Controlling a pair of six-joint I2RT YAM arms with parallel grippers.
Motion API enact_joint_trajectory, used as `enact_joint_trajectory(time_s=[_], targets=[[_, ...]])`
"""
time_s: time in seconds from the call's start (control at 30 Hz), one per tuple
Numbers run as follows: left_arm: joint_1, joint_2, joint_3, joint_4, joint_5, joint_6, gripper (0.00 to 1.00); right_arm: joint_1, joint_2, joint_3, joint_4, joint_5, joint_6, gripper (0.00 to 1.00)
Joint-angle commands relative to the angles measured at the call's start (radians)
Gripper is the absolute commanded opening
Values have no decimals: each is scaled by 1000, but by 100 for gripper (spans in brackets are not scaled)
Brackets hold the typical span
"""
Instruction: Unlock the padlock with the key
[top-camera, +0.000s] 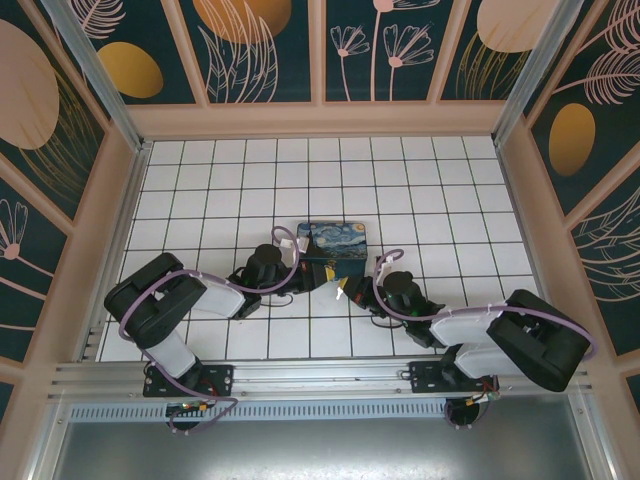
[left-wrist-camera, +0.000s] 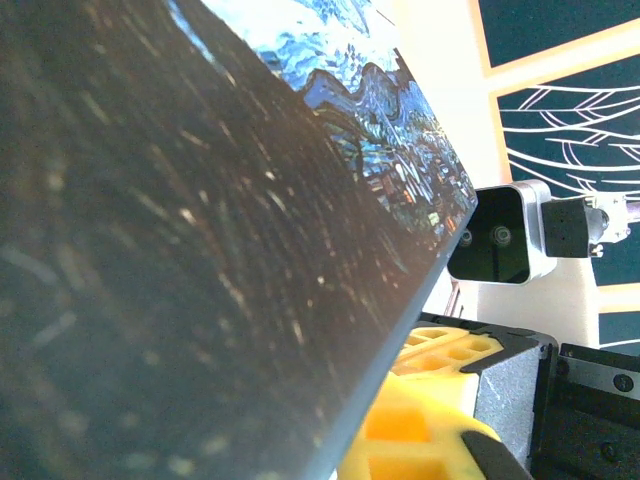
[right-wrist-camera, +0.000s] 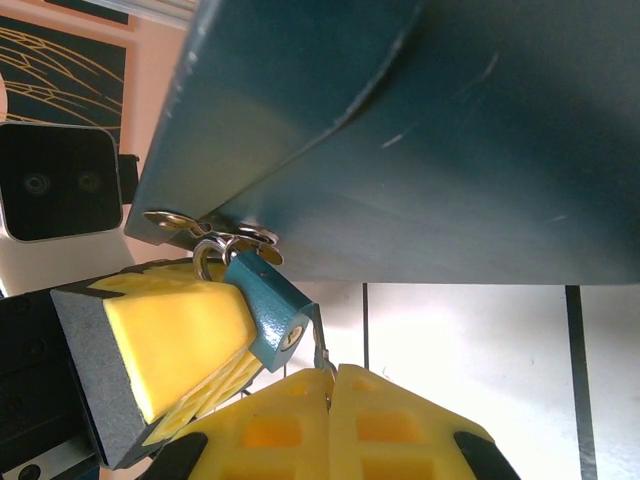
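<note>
The padlock (right-wrist-camera: 265, 310), a small teal-blue body on a silvery shackle, hangs from the hasp (right-wrist-camera: 205, 228) of the starry-night box (top-camera: 335, 243), keyhole facing the right wrist camera. My right gripper (right-wrist-camera: 330, 372) is shut on the key (right-wrist-camera: 320, 338). Its thin blade sticks up between the yellow fingertips, just right of the padlock's lower corner and beside the keyhole, not in it. My left gripper (top-camera: 308, 279) is shut, its yellow fingers (right-wrist-camera: 160, 340) pressed against the padlock's left side. In the left wrist view the box hides most of that gripper, leaving one finger (left-wrist-camera: 430, 425) in sight.
The box's painted lid (left-wrist-camera: 200, 250) fills the space close in front of the left wrist, and its teal front stands before the right one. White tiled floor (top-camera: 300, 180) lies around the box, ringed by painted walls (top-camera: 270, 50). The two arms meet at the box's near edge.
</note>
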Motion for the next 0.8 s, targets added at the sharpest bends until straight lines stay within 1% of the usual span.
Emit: enact_joint_trajectory(time_s=[0.0, 0.53, 0.77], targets=[[4, 23, 1, 19, -4, 4, 0, -3, -34, 9, 40, -1, -21, 0], [5, 12, 1, 11, -3, -6, 0, -2, -32, 3, 37, -2, -23, 0], [4, -17, 9, -39, -17, -21, 0, -3, -79, -56, 17, 3, -3, 0]])
